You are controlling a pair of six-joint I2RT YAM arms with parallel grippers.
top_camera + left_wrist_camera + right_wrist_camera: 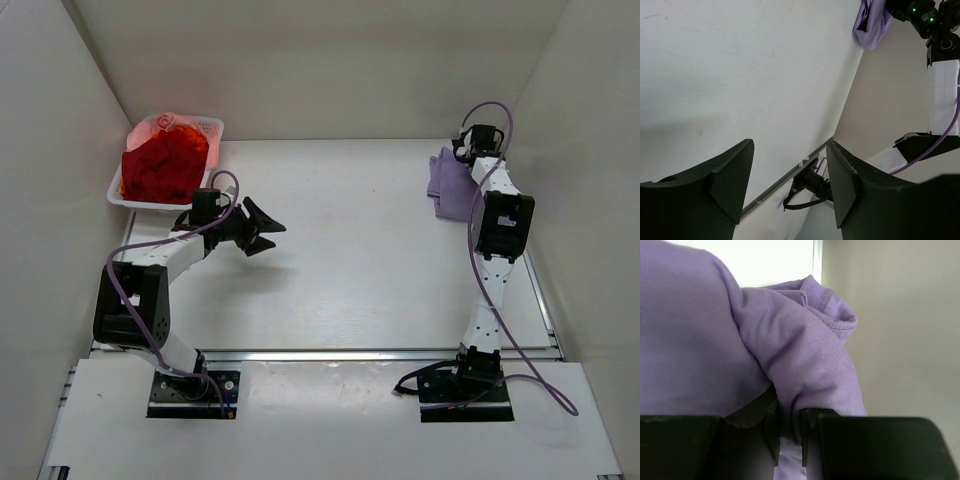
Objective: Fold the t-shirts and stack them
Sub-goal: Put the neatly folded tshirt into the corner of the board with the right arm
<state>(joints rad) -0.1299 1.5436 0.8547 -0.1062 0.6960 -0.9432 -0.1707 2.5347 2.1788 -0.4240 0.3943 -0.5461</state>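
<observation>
Close to me, the two arms are bolted down at the near edge of the white table (350, 270); the left arm bends low and leans over toward the left side; its left gripper (262, 232) hangs over bare table with its two dark fingers (735, 175) spread wide apart and nothing between them; it points toward the middle of the table. The right arm stands tall and reaches all the way to the far right side, near the wall; there the right gripper (789, 440) comes down on the purple t-shirt (448, 188); its jaws are squeezed tight on a fold of the purple cloth, and in the right wrist view the cloth bulges up over the fingers. The purple t-shirt lies in a small heap on the table at the far right; I cannot tell how neat its folds are. Over in the far left corner sits a white tray (214, 126); a red t-shirt (165, 165) is crumpled up inside it, close to the left gripper and well apart from the right one.
</observation>
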